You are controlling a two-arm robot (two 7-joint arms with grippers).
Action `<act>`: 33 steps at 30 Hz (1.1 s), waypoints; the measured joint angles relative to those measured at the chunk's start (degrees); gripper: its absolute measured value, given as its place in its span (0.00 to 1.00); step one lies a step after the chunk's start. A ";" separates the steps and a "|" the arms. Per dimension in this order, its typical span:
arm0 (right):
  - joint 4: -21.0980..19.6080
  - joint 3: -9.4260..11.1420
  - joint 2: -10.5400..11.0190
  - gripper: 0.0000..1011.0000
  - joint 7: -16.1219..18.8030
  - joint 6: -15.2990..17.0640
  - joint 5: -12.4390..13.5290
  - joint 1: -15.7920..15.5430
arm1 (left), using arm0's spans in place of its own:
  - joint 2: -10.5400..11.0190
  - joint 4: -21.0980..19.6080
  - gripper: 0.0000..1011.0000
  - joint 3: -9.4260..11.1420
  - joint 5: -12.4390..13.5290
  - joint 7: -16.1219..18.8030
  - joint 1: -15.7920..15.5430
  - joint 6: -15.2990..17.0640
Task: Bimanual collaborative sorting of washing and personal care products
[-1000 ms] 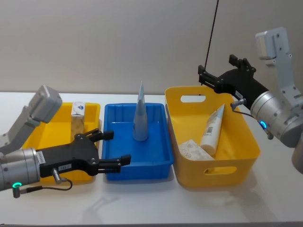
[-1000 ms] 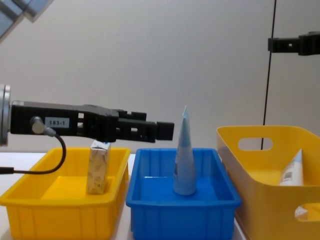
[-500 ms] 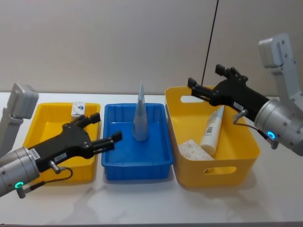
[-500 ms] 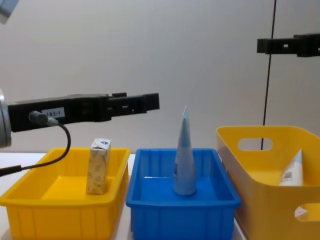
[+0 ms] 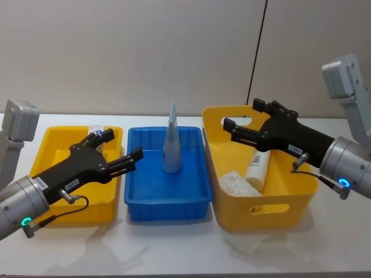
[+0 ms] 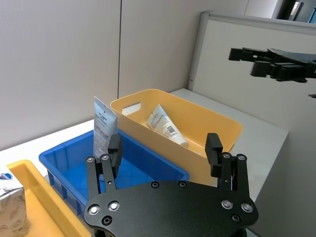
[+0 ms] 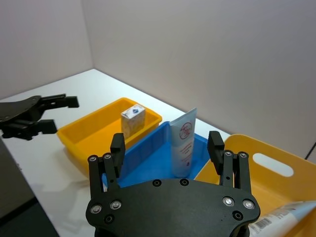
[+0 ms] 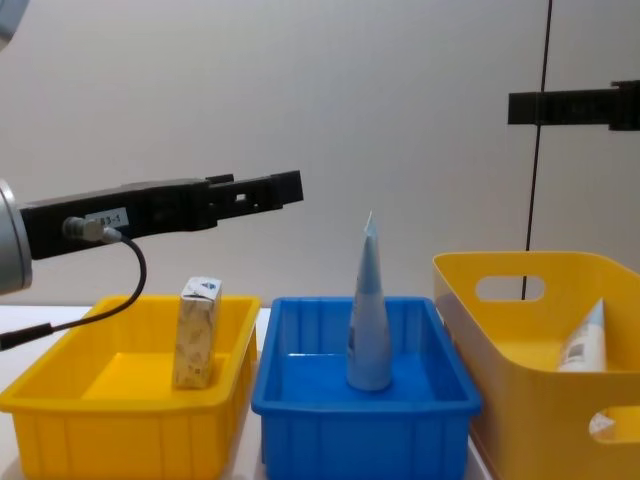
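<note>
One pale-blue tube (image 5: 171, 142) stands upright in the blue tray (image 5: 165, 200), cap down. A second tube (image 5: 259, 161) leans in the yellow basket (image 5: 266, 208) beside the cream floral pack (image 5: 239, 183). The small carton (image 8: 196, 333) stands in the left yellow tray (image 5: 52, 168). My left gripper (image 5: 123, 145) hovers open above the seam between the yellow and blue trays, holding nothing. My right gripper (image 5: 242, 114) hangs open and empty over the basket's back part, above the leaning tube. From the left wrist I see the standing tube (image 6: 102, 127), from the right wrist the carton (image 7: 133, 121).
The three containers sit side by side on a white table (image 5: 324, 243) against a grey wall. A dark seam in the wall runs down behind the basket. Bare tabletop lies in front of the trays and to the right of the basket.
My left gripper rose from the blue tray's front, rolled, and moved back over the trays' seam. My right gripper came forward and down from behind the basket to above it.
</note>
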 joint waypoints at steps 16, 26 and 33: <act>-1.16 0.13 1.28 0.99 2.17 0.70 1.95 -1.10 | -0.60 0.73 0.99 0.18 1.06 0.52 -0.91 0.28; -1.41 0.18 1.55 0.99 2.63 0.81 2.35 -1.33 | -0.72 0.87 0.99 0.25 1.29 0.62 -1.10 0.38; -1.52 0.18 1.65 0.99 2.81 0.87 2.52 -1.41 | -0.75 0.92 0.99 0.25 1.36 0.66 -1.16 0.42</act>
